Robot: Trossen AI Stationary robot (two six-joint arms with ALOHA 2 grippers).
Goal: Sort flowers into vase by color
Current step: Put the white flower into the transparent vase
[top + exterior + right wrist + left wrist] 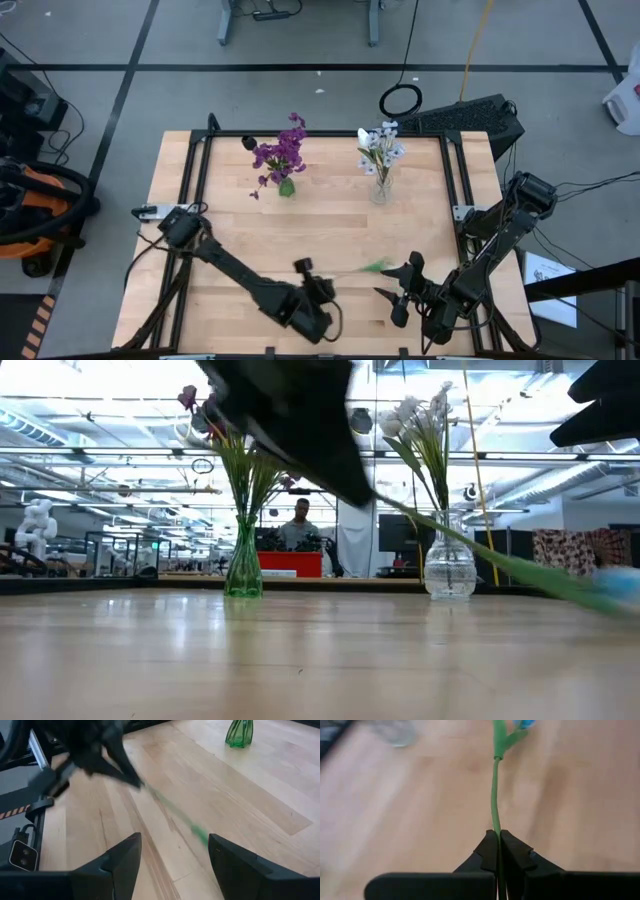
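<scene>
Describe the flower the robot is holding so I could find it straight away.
Start at the wooden table and go to its near edge, between the two dark arms. There the left gripper pinches a thin green stem. Unlike the flowers standing upright in the two vases, this one is alone, outside any vase.

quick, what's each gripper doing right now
Left gripper: shut on a green flower stem, held above the table.
Right gripper: open, holding nothing, near the stem's far end.
</scene>
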